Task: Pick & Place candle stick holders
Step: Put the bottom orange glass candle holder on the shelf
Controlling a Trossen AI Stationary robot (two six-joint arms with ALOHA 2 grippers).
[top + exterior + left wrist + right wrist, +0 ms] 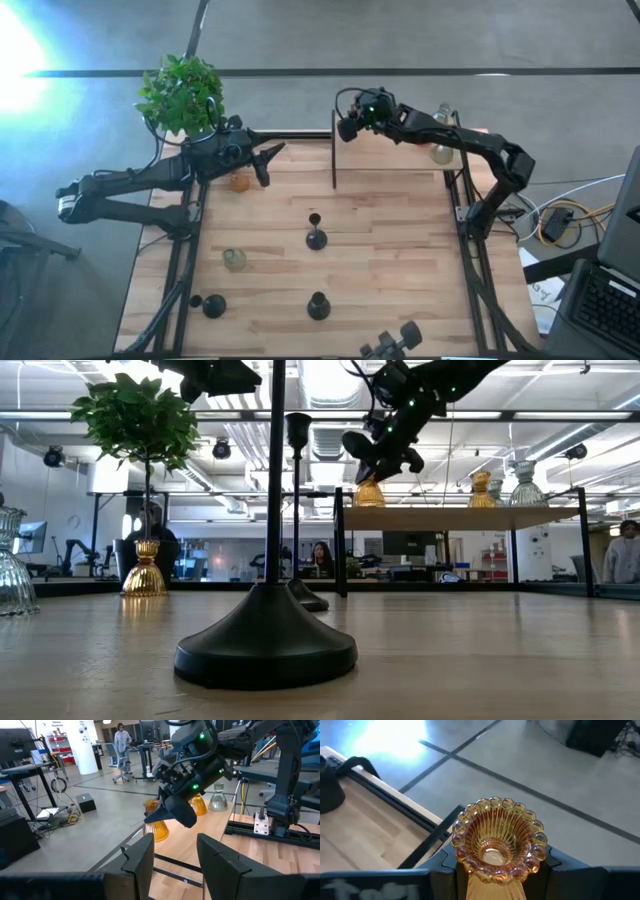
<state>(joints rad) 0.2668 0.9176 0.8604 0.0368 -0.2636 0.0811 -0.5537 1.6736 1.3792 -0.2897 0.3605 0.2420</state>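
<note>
My right gripper [350,126] is over the far edge of the table, shut on an amber glass candle stick holder [495,840] with a beaded rim, also visible in the left wrist view [159,827]. My left gripper [268,157] hovers level at the far left, open and empty, pointing toward the right gripper. On the tabletop stand another amber holder [239,182], a pale clear one [234,260] and three black ones [316,237] [318,305] [213,305], each on its base. An amber holder [199,805] and two clear ones [217,800] stand on the raised shelf [460,517]. My right gripper pinches the amber holder between its two fingers [555,862], on opposite sides just under the beaded rim [465,869]. The fingers slant downward from the table's right side. The holder is upright, mouth up, its bulb [160,831] below the fingers. I cannot tell if its base touches the shelf.
A green plant in a black pot [183,95] stands at the far left corner behind my left arm. A black upright post [333,150] marks the shelf's left end. Black rails [190,250] frame the table. People show in the room beyond.
</note>
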